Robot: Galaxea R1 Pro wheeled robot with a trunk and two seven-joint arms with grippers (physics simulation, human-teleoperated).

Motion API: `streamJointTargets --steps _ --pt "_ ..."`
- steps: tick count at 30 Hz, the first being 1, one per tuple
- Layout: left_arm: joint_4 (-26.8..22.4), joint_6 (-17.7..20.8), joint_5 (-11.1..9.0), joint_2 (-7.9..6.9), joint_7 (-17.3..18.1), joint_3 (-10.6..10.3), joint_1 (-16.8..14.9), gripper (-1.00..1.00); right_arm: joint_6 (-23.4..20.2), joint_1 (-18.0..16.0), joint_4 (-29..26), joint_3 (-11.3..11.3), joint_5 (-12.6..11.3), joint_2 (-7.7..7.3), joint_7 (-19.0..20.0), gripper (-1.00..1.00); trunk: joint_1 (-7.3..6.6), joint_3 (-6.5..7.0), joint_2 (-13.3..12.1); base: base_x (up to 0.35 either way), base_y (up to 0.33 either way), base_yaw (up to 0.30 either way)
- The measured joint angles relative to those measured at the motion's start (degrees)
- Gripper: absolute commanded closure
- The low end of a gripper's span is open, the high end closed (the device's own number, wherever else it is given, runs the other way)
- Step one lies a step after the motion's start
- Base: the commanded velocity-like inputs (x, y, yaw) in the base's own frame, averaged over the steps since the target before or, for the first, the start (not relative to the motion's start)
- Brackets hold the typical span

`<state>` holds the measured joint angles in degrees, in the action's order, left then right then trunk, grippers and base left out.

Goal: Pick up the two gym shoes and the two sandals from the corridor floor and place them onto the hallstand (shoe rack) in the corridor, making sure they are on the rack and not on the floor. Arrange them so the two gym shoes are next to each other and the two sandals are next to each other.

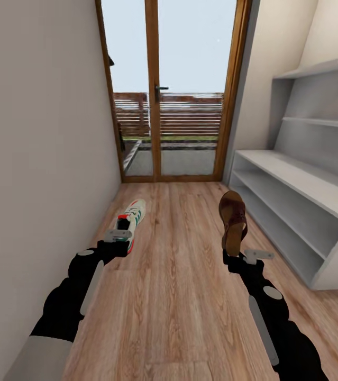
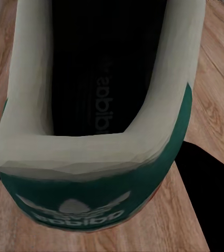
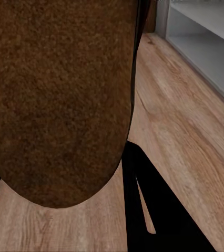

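A white gym shoe (image 1: 132,216) with green stripes and red accents is gripped at its heel by my left gripper (image 1: 122,244), close to the left wall. Seen from the left wrist, that gym shoe (image 2: 96,131) shows its dark opening and green heel tab up close. My right gripper (image 1: 233,255) is shut on a brown sandal (image 1: 233,219), held upright above the corridor floor (image 1: 179,296). In the right wrist view, the sandal (image 3: 59,100) takes up most of the frame. The pale grey hallstand (image 1: 301,185) stands to the right, its two low tiers bare.
A wooden-framed glass double door (image 1: 161,90) closes the far end of the corridor. A plain wall (image 1: 36,132) runs along the left. The hallstand's stepped upper shelves (image 1: 317,121) rise at the right. Open plank floor lies between my arms.
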<state>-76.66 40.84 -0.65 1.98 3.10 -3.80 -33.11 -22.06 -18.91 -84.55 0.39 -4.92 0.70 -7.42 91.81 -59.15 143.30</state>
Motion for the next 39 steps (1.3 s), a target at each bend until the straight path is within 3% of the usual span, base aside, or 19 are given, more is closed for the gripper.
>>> streamJointTargets --steps 17,39 --pt "0.0 0.0 0.0 0.02 0.0 0.0 0.0 1.00 0.0 0.0 0.0 0.0 0.0 0.01 0.0 1.00 0.01 0.00 0.0 0.328 0.031 -0.282" --pt "0.0 0.0 0.0 0.03 0.0 0.0 0.0 1.00 0.0 0.0 -0.1 0.0 0.0 0.01 0.0 1.00 0.01 0.00 0.0 0.290 0.177 -0.050"
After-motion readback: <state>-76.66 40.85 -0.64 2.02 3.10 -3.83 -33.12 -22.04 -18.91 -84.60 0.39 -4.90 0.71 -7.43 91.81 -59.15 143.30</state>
